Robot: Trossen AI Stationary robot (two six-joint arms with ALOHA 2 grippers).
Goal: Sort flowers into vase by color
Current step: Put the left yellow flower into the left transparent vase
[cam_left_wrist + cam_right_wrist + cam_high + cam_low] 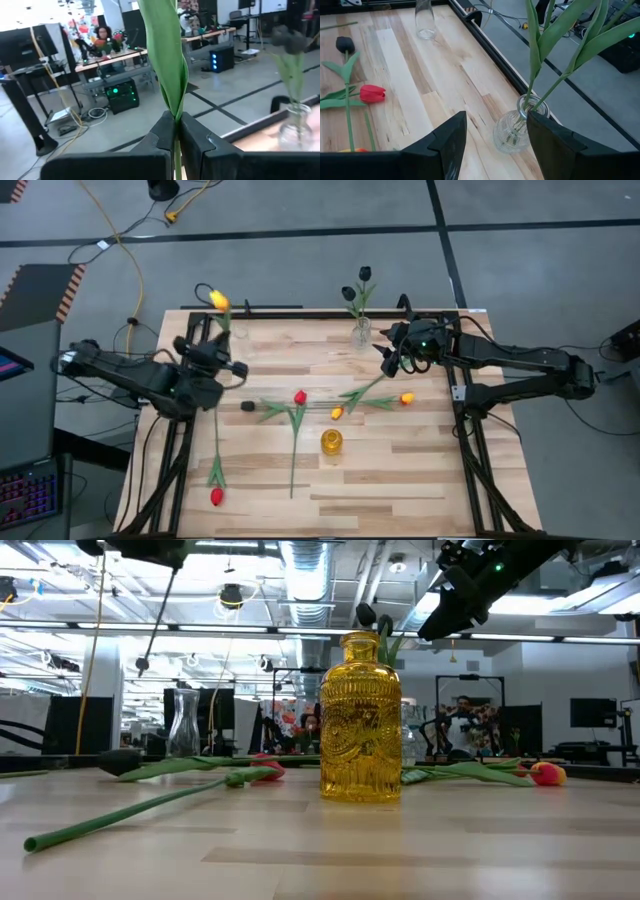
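My left gripper [210, 342] is raised over the table's far left part, shut on a yellow-orange tulip [218, 301]. My right gripper [495, 147] is open and hovers above the far right part. Its fingers stand apart and point toward a clear vase [514, 131] holding black tulips [358, 288], without touching it. A yellow glass vase [331, 443] stands near the middle. On the wood lie a red tulip [300, 397], two orange ones [337, 412] [406, 398], a black one [247, 406] and another red one [216, 496]. My left gripper pinches the yellow-orange tulip between its two fingers at the stem [176, 125], just where a long green leaf [167, 55] starts. The flower is lifted clear of the table. The bare lower stem [158, 615] hangs slanting below the gripper.
An empty clear vase [185, 725] stands at the far left of the table, close to my left gripper. Black frame rails run along the table edges [490, 50]. Bare wood lies along the near edge [400, 490]. People and desks show in the room beyond.
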